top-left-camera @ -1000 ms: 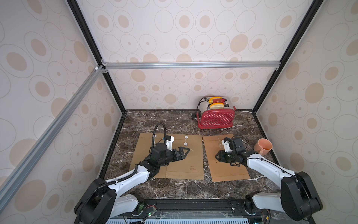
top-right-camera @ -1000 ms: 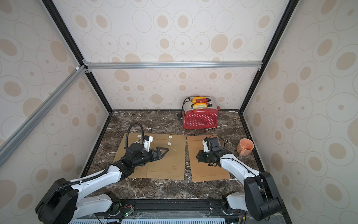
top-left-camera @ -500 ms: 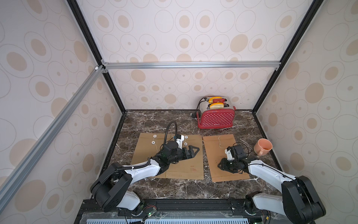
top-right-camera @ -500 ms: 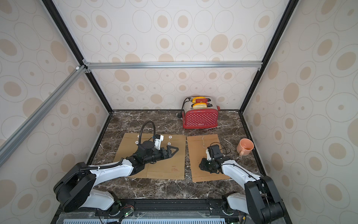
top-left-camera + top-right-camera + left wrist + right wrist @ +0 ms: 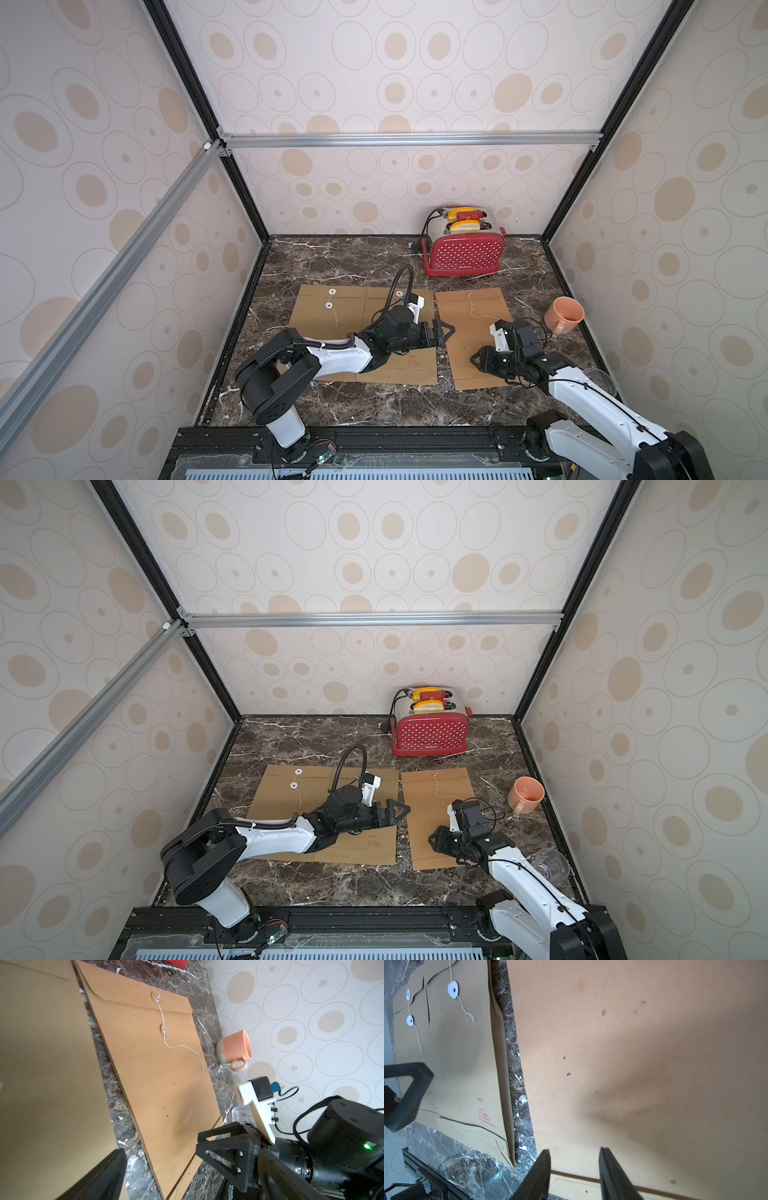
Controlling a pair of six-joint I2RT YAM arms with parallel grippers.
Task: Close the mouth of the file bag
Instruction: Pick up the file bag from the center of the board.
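In both top views, right file bag point(image 5: 473, 328) flat on the right half of the bench point(image 5: 353, 257), its near-right corner hidden under the right arm; left gripper point(image 5: 445, 331) spread wide and empty above the narrow bare strip beside the left file bags point(image 5: 316, 320). From the left wrist, flap point(image 5: 135, 999) folded down, string point(image 5: 178, 1046) loose, near corner cut off, mug point(image 5: 234, 1047) near the right edge. From the right wrist, fingers point(image 5: 542, 1169) parted, gripping nothing, low over the bag's near edge; contact with paper hard to judge.
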